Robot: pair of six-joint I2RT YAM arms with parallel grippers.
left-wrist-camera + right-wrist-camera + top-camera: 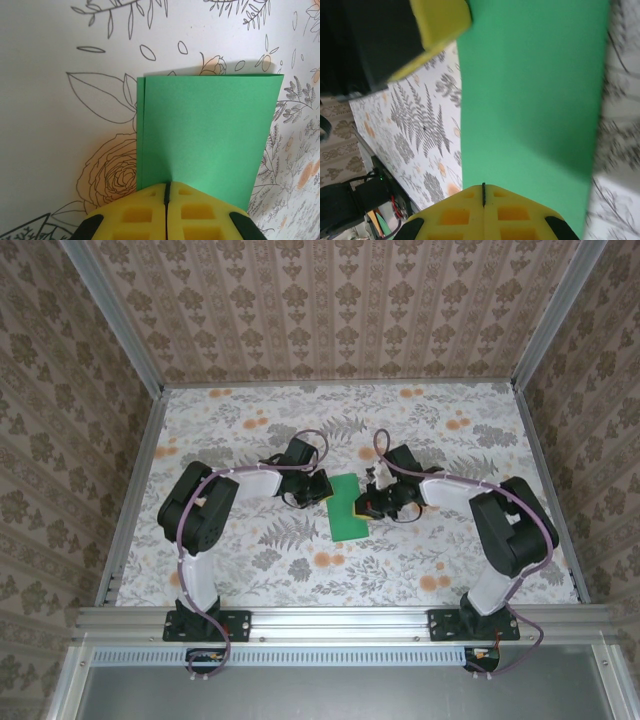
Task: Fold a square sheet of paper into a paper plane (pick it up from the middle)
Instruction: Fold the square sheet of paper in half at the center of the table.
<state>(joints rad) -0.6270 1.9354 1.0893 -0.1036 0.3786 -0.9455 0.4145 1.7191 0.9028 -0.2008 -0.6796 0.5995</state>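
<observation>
We're pinching light, floppy sheet [210, 130] by edge right at jaw tips; left gripper [167, 187] clenched on it, right gripper [483, 188] shut & sliding along it.

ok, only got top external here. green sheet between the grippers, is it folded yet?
Observer: Yes. Left wrist shows the square sheet of paper doubled over, the lower layer peeking out along one side edge.
Operator: Left gripper open?
Observer: Shut. The left gripper has its yellow fingers pressed together at the sheet's near edge.
Operator: And the right?
Observer: The right gripper is shut too, its fingers meeting at the paper's edge. I can't tell whether it pinches the paper.
</observation>
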